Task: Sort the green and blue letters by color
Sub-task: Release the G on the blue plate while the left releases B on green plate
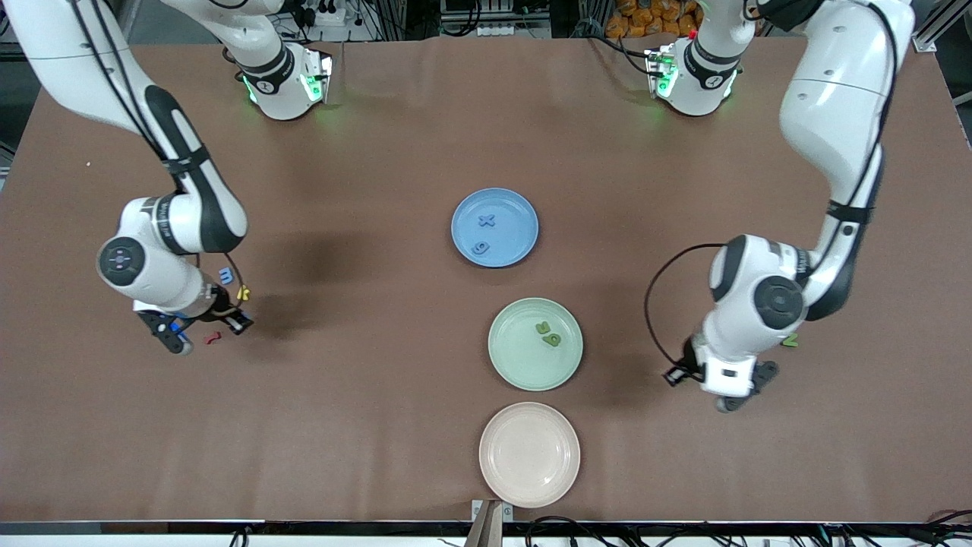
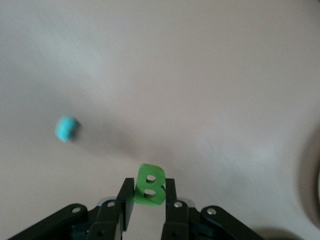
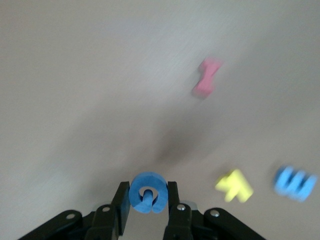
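Observation:
My left gripper (image 2: pixel 149 194) is shut on a green B (image 2: pixel 149 184) a little above the bare table at the left arm's end (image 1: pixel 721 386). My right gripper (image 3: pixel 148 197) is shut on a blue G (image 3: pixel 148 192), low over the table at the right arm's end (image 1: pixel 199 328). A blue m (image 1: pixel 226 276) lies next to that gripper. A green N (image 1: pixel 790 340) lies beside the left arm's wrist. The blue plate (image 1: pixel 519 215) holds a blue x (image 1: pixel 487 220) and a blue 9 (image 1: pixel 480 248). Two green letters (image 1: pixel 547 334) lie in the green plate (image 1: pixel 516 363).
A yellow k (image 1: pixel 243 291) and a red squiggle (image 1: pixel 212 337) lie by the right gripper. A small teal piece (image 2: pixel 66 128) rests on the table near the left gripper. A pale pink plate (image 1: pixel 529 454) stands nearest the front camera.

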Controlling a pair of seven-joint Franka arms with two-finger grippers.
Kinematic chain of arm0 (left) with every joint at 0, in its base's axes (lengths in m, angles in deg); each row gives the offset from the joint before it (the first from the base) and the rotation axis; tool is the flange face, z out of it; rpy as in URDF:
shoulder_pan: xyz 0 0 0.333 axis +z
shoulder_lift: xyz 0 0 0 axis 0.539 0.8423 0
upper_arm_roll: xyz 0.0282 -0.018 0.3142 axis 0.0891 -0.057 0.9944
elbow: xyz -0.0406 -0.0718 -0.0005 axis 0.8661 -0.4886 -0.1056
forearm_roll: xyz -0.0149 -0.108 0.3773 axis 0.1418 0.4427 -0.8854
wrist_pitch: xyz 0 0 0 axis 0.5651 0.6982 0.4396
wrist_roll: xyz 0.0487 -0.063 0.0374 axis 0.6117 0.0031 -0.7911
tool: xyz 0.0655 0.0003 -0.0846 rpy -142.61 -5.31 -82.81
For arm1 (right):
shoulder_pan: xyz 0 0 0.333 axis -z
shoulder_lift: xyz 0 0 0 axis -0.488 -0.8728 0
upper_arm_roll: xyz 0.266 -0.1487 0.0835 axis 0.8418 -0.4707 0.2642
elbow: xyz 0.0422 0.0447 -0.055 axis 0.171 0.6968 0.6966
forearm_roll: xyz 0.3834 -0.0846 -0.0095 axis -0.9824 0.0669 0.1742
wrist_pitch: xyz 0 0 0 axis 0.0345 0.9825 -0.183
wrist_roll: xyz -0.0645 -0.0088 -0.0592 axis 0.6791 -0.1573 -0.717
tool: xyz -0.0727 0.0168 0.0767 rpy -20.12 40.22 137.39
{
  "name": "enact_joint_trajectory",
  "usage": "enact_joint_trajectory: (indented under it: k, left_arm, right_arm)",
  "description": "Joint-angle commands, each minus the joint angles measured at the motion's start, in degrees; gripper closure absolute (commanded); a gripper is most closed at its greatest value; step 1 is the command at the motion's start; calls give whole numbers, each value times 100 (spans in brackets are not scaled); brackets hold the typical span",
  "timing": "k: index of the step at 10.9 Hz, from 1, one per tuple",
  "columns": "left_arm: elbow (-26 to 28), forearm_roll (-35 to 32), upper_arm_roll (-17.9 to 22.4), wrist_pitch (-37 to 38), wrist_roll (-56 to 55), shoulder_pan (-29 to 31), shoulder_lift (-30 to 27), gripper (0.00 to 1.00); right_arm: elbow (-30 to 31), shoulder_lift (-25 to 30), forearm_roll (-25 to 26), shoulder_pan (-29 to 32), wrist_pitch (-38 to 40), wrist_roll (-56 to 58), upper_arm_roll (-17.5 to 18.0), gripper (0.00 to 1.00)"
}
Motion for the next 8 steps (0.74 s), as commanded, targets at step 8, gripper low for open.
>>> enact_joint_trajectory:
  k: [8]
  left_arm:
    - [-208, 66, 118, -316, -2439, -1953, 74, 100]
  right_arm:
    - [-387, 40, 5, -2466, 102, -5009, 1130, 100]
